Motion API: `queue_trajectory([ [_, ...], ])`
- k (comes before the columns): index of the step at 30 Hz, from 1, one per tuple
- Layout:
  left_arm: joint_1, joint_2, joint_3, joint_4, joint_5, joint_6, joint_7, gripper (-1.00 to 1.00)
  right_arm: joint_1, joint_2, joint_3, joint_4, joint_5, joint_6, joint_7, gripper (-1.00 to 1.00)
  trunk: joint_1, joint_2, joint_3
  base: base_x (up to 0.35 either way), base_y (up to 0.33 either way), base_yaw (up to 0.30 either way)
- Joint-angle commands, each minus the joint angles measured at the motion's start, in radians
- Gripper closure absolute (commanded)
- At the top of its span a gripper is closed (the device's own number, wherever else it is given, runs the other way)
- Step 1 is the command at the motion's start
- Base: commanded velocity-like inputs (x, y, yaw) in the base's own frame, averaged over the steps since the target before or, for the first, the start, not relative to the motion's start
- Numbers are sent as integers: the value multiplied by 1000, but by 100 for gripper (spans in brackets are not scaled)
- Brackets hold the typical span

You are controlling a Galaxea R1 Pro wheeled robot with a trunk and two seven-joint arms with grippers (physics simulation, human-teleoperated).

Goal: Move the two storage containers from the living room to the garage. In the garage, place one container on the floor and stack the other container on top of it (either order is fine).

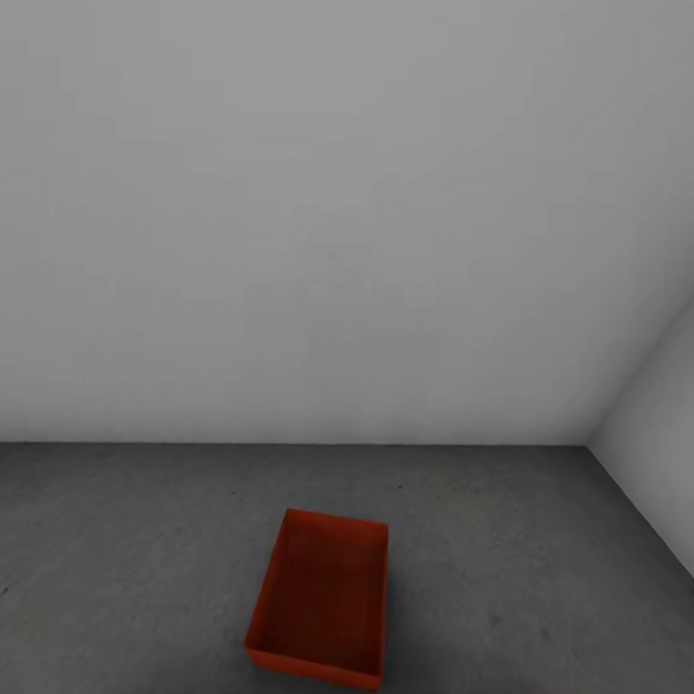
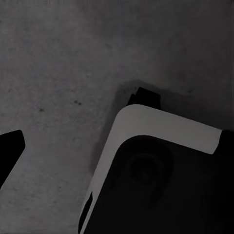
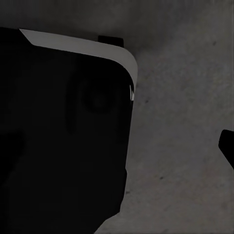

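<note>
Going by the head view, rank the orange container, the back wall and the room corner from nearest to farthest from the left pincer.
1. The storage container, on the floor just ahead.
2. The back wall, straight ahead.
3. The corner, far right.

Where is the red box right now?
In the head view, the storage container sits on the grey concrete floor, low and near the middle, ahead of the white wall.
</note>
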Motion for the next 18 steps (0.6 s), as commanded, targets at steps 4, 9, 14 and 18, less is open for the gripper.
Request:
queue_trajectory([
  [4, 0, 0, -2, -1, 5, 2, 2, -100, -1, 0, 8, 3, -7, -5, -1, -100, 0, 0, 6, 0, 0, 0],
  [9, 0, 0, -2, -1, 5, 2, 2, -100, -1, 1, 8, 3, -8, 4, 0, -100, 0, 0, 14, 0, 0, 0],
  [14, 0, 0, -2, -1, 5, 1, 2, -100, -1, 2, 8, 4, -9, 7, 0, -100, 0, 0, 22, 0, 0, 0],
  [18, 0, 0, -2, -1, 5, 2, 2, -100, -1, 3, 8, 4, -9, 8, 0, -100, 0, 0, 28, 0, 0, 0],
])
